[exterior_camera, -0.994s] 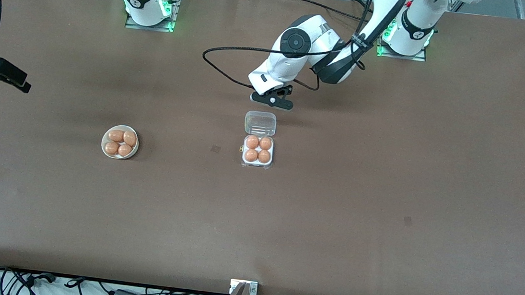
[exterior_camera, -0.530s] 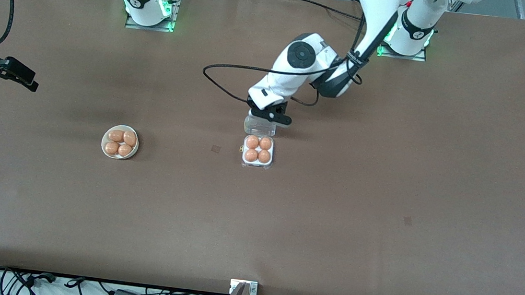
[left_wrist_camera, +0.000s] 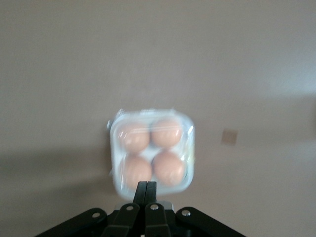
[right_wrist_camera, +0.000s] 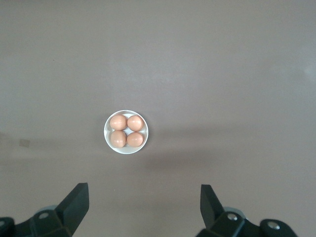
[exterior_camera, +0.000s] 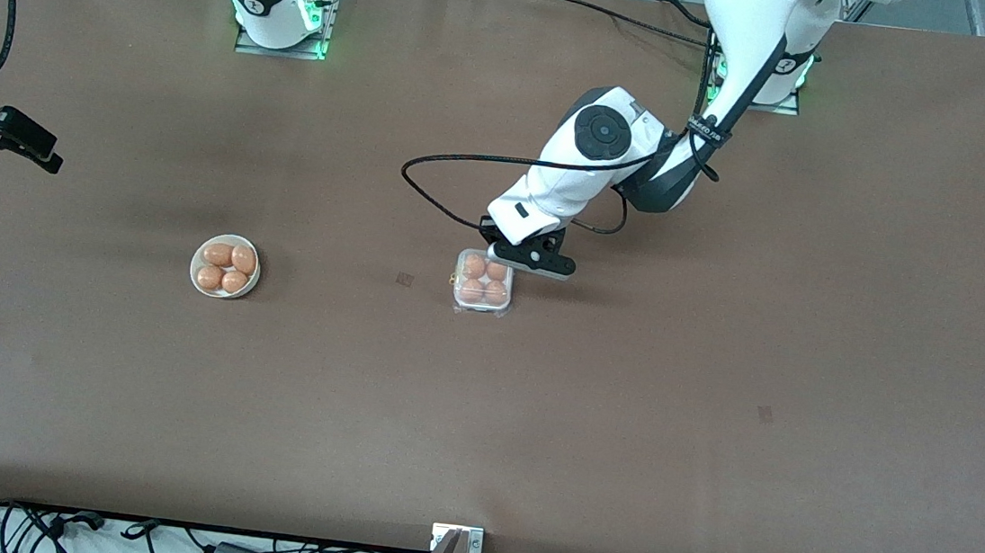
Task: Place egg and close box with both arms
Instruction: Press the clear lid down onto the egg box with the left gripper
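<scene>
The box [exterior_camera: 483, 286], clear lid down over four brown eggs, sits mid-table.

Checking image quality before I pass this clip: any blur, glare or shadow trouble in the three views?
Front view: sharp, even light, soft shadow beside the left gripper over the box. Left wrist view: box soft, faint sheen on its clear lid, shut fingertips crisp. Right wrist view: bowl clear, open right gripper, faint shadow band.

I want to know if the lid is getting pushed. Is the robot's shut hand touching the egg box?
Cannot tell. In the left wrist view the left hand, fingers shut, overlaps the box at its edge, but neither contact nor gap shows plainly. The front view hides that spot.
</scene>
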Controlling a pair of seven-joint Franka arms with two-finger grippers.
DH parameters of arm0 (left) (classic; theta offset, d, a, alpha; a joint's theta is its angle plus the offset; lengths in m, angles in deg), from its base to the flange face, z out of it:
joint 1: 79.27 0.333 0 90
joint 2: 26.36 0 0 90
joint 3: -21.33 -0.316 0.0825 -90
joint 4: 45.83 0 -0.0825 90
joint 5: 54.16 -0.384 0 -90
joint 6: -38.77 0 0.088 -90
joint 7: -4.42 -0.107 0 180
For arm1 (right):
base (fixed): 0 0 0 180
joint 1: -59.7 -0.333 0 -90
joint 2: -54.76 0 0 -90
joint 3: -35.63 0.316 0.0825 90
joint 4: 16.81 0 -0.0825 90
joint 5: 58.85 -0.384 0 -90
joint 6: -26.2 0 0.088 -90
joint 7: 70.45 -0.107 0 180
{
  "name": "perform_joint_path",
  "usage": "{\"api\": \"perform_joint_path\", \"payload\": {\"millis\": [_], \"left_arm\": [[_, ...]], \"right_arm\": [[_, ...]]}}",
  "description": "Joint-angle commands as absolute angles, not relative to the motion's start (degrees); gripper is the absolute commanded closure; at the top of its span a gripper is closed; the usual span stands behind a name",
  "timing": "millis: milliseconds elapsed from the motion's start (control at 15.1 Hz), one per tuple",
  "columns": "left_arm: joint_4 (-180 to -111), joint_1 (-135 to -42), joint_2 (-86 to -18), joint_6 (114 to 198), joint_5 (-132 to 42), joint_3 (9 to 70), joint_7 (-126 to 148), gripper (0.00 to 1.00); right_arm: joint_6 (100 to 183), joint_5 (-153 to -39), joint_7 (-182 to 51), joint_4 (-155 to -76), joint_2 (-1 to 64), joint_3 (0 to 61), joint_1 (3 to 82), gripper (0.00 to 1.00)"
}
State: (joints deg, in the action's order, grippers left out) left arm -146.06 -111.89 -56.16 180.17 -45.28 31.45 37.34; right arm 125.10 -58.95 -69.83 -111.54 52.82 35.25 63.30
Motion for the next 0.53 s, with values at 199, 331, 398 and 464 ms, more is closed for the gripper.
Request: {"api": "perform_joint_path", "payload": {"millis": [199,331,398,464], "left_arm": [[-145.8,-103.6,-46.5,153.0,-46.3,30.8,22.3,0.99],[-143.3,-99.6,-45.2,146.0,-48.3,30.8,17.2,0.98],[-139.6,-97.7,-45.2,140.3,-51.8,31.1,16.2,0.97],[-135.7,-97.1,-45.3,134.8,-55.4,31.0,15.1,0.95]], "right_arm": [[123.0,-58.5,-69.1,-111.1,52.9,35.8,63.0,0.0],[123.4,-58.3,-69.0,-111.1,52.7,35.7,62.7,0.0],[123.4,-58.1,-69.0,-111.1,52.7,35.6,62.7,0.0],[123.2,-58.1,-69.0,-111.1,52.8,35.5,62.6,0.0]]}}
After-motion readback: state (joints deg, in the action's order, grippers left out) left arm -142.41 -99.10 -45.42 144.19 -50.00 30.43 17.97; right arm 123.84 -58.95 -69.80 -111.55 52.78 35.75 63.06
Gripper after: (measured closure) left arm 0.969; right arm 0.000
